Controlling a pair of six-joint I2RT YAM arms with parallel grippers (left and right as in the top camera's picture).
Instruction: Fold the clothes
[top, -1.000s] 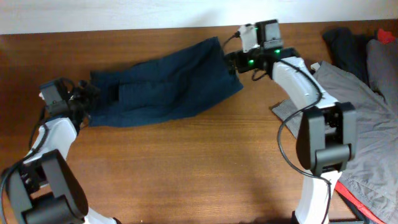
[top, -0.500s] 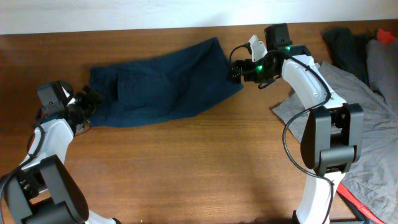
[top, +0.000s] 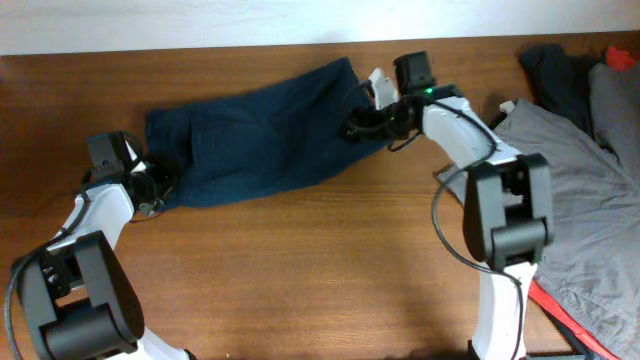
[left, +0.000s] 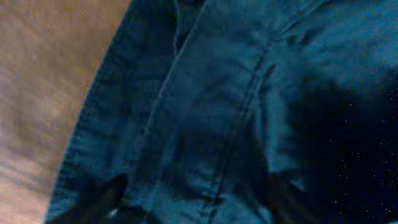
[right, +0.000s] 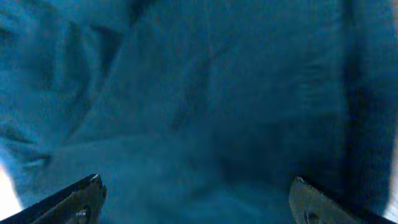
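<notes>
A dark blue garment (top: 265, 130) lies spread across the back of the wooden table (top: 300, 270). My left gripper (top: 160, 185) is at its left end, over the cloth; in the left wrist view the blue fabric (left: 236, 106) with its seams fills most of the frame, and dark finger tips (left: 193, 205) stand apart at the bottom edge. My right gripper (top: 358, 122) is at the garment's right end. In the right wrist view its fingers (right: 196, 199) are wide apart, with blue cloth (right: 205, 93) between and beyond them.
A pile of grey clothes (top: 580, 190) lies at the right of the table, with a dark garment (top: 552, 65) and a bit of red (top: 622, 57) at the back right. A red strip (top: 555, 310) shows at the lower right.
My left gripper has moved right onto the garment's left end. My right gripper has moved left and down onto the garment's right edge. The garment has barely shifted.
</notes>
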